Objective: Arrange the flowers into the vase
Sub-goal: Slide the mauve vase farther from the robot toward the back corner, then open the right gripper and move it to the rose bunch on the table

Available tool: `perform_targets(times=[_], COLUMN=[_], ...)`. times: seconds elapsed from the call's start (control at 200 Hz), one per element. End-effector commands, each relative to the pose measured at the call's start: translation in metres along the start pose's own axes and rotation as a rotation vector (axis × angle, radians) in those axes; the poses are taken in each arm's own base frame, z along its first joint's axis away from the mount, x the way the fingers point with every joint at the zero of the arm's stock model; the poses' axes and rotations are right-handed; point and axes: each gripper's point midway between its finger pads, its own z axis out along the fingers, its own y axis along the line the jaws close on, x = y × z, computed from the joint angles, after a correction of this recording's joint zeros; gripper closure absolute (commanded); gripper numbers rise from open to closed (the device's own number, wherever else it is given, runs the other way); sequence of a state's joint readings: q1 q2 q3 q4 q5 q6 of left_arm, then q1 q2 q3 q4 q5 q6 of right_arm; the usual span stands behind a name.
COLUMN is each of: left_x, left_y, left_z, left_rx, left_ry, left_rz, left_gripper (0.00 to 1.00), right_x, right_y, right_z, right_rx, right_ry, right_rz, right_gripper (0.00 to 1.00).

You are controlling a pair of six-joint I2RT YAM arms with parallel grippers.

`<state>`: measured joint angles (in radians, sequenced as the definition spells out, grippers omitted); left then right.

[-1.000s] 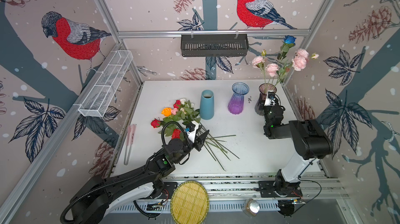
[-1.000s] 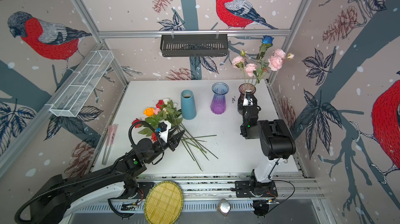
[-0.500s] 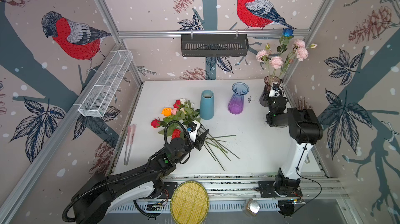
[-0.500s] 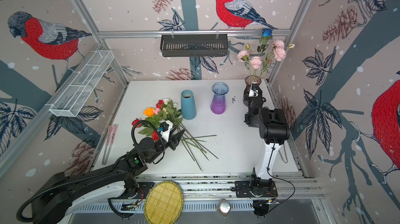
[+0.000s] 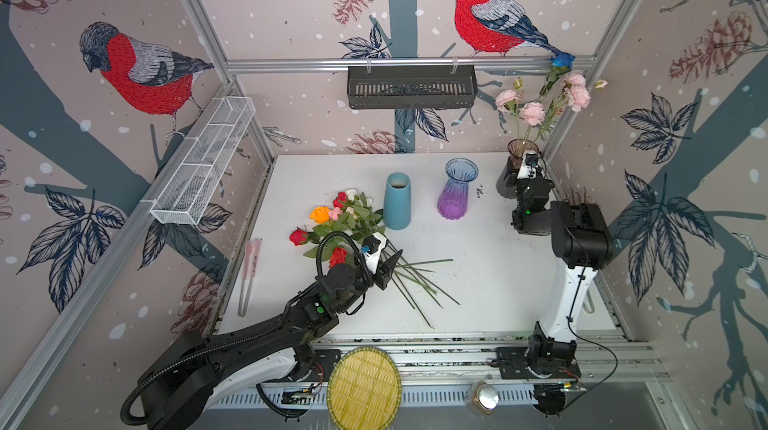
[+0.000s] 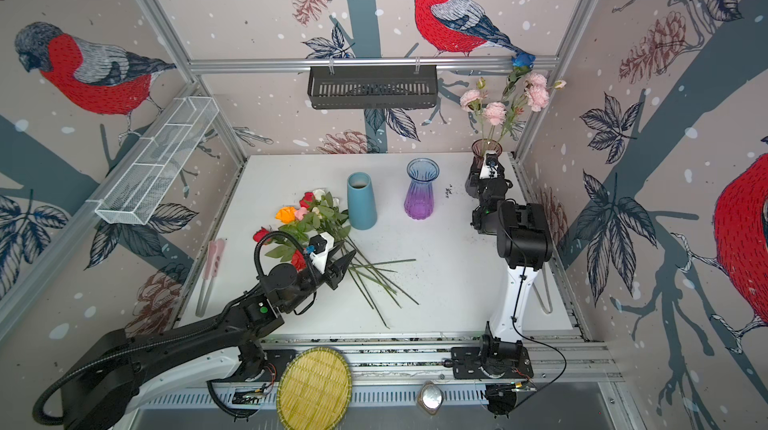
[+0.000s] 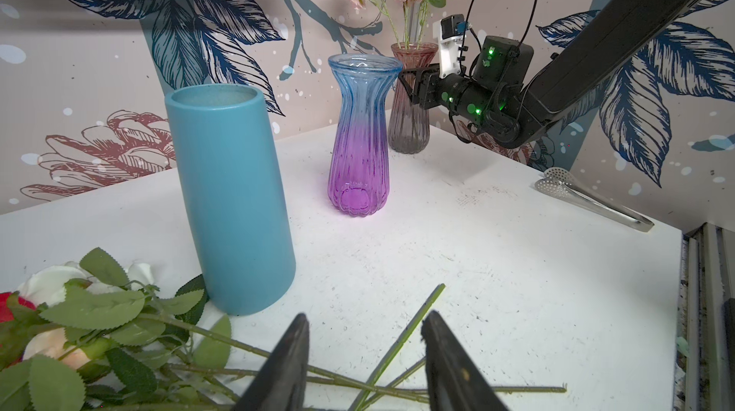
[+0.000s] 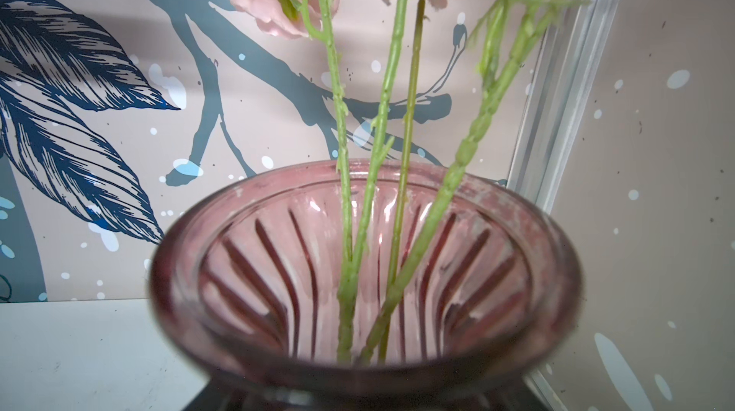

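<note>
Jaws of the left gripper [image 7: 364, 353] stand apart over loose rose stems near the tabletop's middle; right gripper [image 5: 513, 176] clamps the far-right-corner vase [image 5: 519, 149], carnations [image 5: 536, 109] already in.

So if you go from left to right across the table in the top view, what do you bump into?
Pink tongs → the pile of flowers → blue vase → purple vase → dark pink vase with pink flowers in it.

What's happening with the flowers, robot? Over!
Left gripper open over loose stems. Right gripper clamped on pink vase, carnations inside. Roses on table, teal vase close by.
</note>
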<state>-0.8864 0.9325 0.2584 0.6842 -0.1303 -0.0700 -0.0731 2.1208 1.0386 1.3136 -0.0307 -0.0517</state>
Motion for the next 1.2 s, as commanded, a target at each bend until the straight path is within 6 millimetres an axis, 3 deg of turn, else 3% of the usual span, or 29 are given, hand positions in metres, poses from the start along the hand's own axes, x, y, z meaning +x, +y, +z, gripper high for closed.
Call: perform_targets(times=[0.0,0.4,0.56,0.771,1.071,1.196], left_x=[-0.009,-0.009,-0.010,-0.011,-0.015,-0.018], left_y=[-0.004,-0.004,-0.003,-0.002,-0.002,-0.001], left_z=[-0.001,0.000,-0.001,-0.002,-0.006,-0.008], left_rx=[0.025,0.021,0.016,0.014,0.013,0.012], left_ry=[-0.036,-0.036,-0.037,-0.041,-0.055,-0.066], left_rz=[0.016,0.018,0.021,0.022,0.017,0.011], left_gripper=[0.53,0.53,0.53,0.53,0.53,0.53], right_x=[-0.016,-0.009,-0.005,-0.003,-0.013,-0.028], right_y=[-0.003,-0.009,-0.012,-0.015,-0.020,-0.026], right_z=[0.002,0.004,0.000,-0.007,-0.016,-0.024], right_rx=[0.005,0.000,0.004,0.018,0.046,0.089], right_ry=[-0.063,-0.036,-0.033,-0.033,-0.045,-0.070], right_rz=[-0.022,-0.032,-0.010,0.000,0.002,-0.001], right_gripper=[0.62,0.54,0.28,0.02,0.01,0.01])
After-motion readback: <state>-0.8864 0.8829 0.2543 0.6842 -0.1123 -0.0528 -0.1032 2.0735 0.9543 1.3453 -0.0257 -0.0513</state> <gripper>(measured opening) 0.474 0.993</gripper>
